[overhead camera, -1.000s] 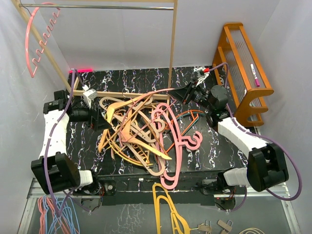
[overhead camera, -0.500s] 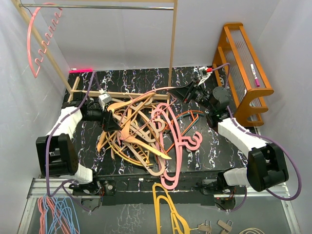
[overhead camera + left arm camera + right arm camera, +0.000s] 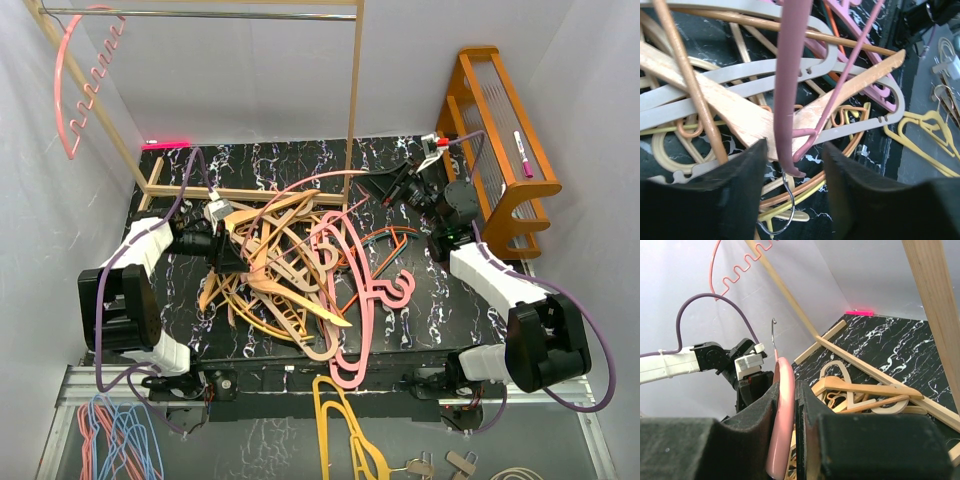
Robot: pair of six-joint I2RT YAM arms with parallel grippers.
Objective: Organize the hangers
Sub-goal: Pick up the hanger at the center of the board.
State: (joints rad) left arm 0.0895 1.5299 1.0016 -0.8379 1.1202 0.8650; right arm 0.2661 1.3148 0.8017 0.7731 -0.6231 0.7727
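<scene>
Your right gripper (image 3: 786,392) is clamped hard on one end of a salmon-pink hanger (image 3: 781,440), pads squeezed flat against its bar. That grip is what lifts the long thin arc off the heap instead of leaving it laced through the others. Follow the arc across and you reach your left gripper (image 3: 793,145). Its jaws stand apart on either side of the same hanger with a gap showing on both sides, so nothing is gripped there yet. I'd say it's placed to take the far end, so the hanger can travel level between two hands rather than dangle from one. Below sits the pile of hangers (image 3: 285,270), tan, orange, pink and wooden ones crossed over each other in the middle of the black mat (image 3: 415,325), reaching towards its front edge. Watch that tangle: the lifted hanger passes over several arms, and one could come up with it. Towards the mat's far edge stands the wooden rack (image 3: 353,100). One pink wavy hanger (image 3: 60,85) is already on its rail at the far-left corner, likely where this one is headed.
</scene>
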